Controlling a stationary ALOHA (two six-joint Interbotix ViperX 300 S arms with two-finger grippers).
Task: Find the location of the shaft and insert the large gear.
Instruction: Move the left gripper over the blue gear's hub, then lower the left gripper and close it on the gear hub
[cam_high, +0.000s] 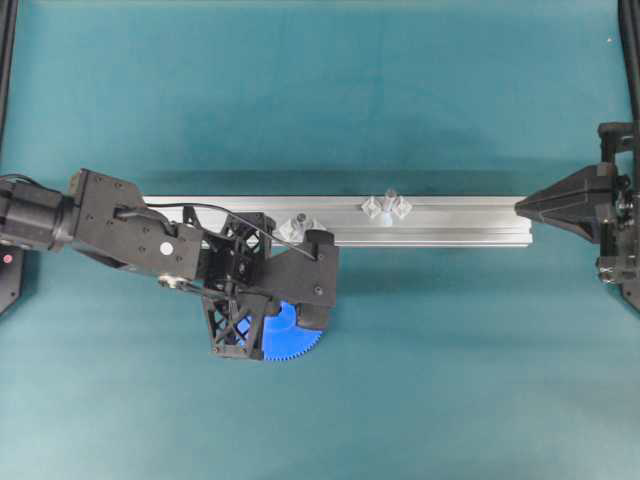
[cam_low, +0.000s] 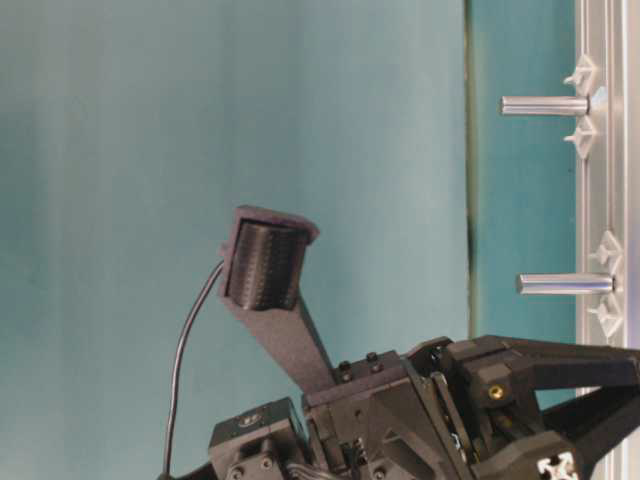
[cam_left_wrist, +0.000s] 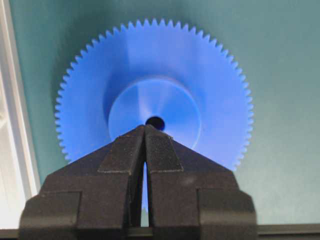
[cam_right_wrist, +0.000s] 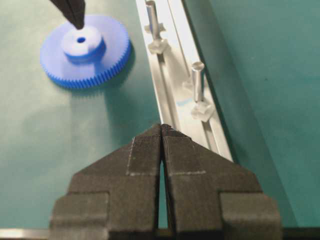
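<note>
The large gear (cam_high: 292, 342), flat and bright blue, lies on the teal mat in front of the rail, partly hidden under my left arm. It shows in the left wrist view (cam_left_wrist: 200, 80) and the right wrist view (cam_right_wrist: 85, 55). My left gripper (cam_left_wrist: 145, 129) is shut and empty, its tips just over the raised hub beside the centre hole. The shaft (cam_high: 387, 203) stands upright on the rail between clear blocks, and also shows in the right wrist view (cam_right_wrist: 197, 82). My right gripper (cam_right_wrist: 161, 126) is shut and empty, off the rail's right end (cam_high: 522, 207).
The aluminium rail (cam_high: 450, 222) runs left to right across the mat. A second pin with a dark top (cam_high: 296, 222) stands on it close to my left arm, just behind the gear. Black frame posts stand at both side edges.
</note>
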